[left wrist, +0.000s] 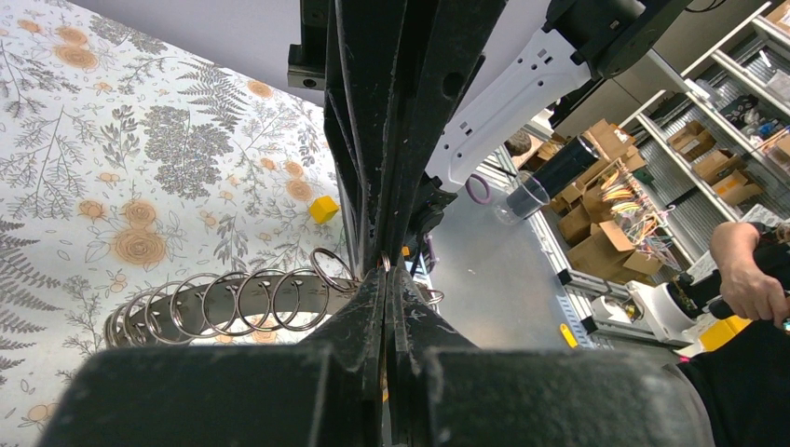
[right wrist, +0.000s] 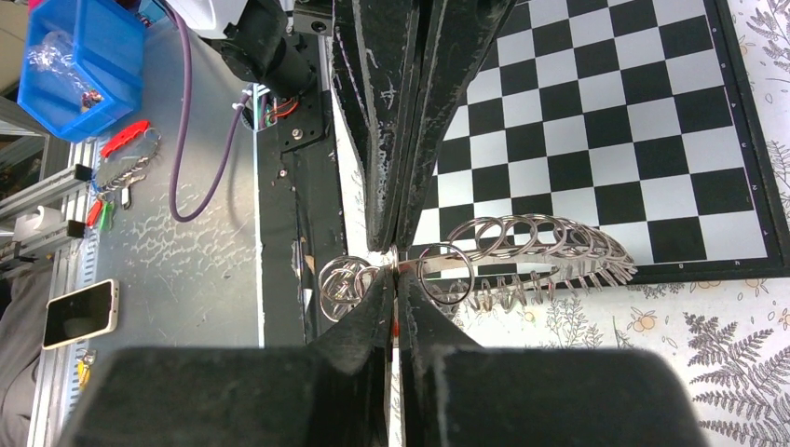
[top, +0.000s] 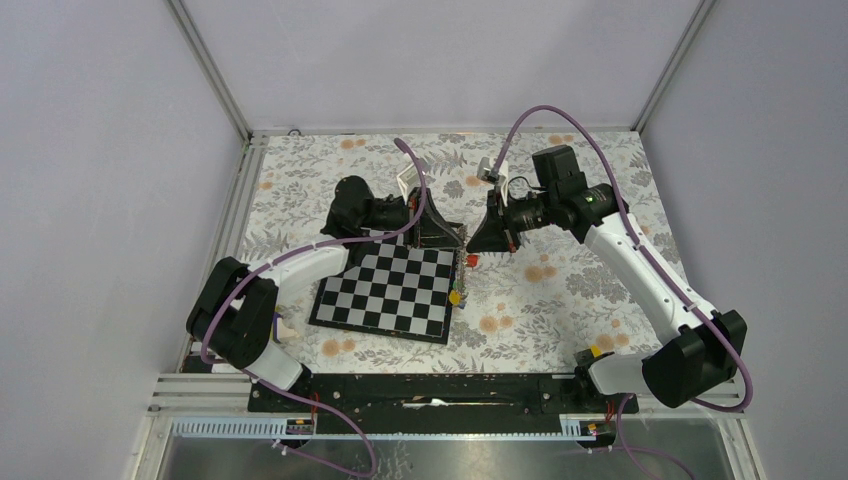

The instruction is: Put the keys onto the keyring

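I'm looking into a robotics lab or workshop. Grey panels (top: 440, 60) on an aluminium frame (top: 210, 65) box in the work surface (top: 560, 300). At the right of the left wrist view stand metal shelves (left wrist: 722, 140) stacked with cardboard boxes (left wrist: 585, 223). The right wrist view shows a blue bin (right wrist: 79, 65) upper left and a phone (right wrist: 82, 312) lower left.

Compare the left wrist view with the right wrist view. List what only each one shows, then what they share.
Left wrist only: a yellow tag on the cloth, the right arm's white link, storage shelves and a person's hand.
Right wrist only: the chessboard, a blue bin and a phone.
Both: the keyring strung with small rings, the floral cloth, and that view's own gripper shut on the keyring, the left gripper and the right gripper.
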`<action>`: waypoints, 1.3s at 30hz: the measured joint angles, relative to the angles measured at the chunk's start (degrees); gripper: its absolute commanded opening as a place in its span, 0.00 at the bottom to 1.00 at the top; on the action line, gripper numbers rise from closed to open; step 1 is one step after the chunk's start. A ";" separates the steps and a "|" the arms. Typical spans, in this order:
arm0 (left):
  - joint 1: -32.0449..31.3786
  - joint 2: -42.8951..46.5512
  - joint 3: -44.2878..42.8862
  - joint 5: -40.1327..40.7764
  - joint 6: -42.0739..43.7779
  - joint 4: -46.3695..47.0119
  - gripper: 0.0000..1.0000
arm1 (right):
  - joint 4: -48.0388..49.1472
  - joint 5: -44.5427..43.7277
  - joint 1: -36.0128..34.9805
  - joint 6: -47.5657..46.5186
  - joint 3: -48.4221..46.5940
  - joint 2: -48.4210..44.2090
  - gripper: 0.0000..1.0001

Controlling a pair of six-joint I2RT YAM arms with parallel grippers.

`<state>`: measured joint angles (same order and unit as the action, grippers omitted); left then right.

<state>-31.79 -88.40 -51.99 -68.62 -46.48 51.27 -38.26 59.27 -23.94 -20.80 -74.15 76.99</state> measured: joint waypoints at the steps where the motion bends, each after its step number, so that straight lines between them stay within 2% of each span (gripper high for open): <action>1: 0.00 0.00 0.00 0.04 0.37 -0.24 0.03 | -0.15 -0.15 0.00 -0.09 0.00 0.00 0.00; 5: -0.04 0.00 0.07 0.24 2.86 -0.85 0.25 | -1.86 -1.49 -0.09 -0.81 -0.66 0.07 0.00; 7: 0.00 0.07 0.07 0.33 4.42 -1.79 0.31 | -3.76 -3.17 -0.48 -1.57 -1.77 0.28 0.00; 12: 0.00 0.07 0.00 0.48 8.04 -5.64 0.39 | -8.72 -7.65 -2.89 -3.69 -5.75 2.23 0.00; 22: -0.02 0.15 -0.04 0.46 13.35 -11.17 0.41 | -17.62 -13.64 -5.42 -5.75 -13.09 8.35 0.00; 36: -0.72 0.15 -0.70 0.48 16.02 -14.32 0.36 | -22.80 -16.85 -6.95 -6.99 -16.79 11.21 0.00; 39: -0.96 0.15 -0.70 0.48 16.33 -14.47 0.32 | -23.06 -16.85 -7.04 -7.15 -16.98 11.32 0.00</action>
<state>-32.75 -88.25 -52.69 -68.14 -30.15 36.80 -61.32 42.41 -30.98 -27.94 -91.13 88.31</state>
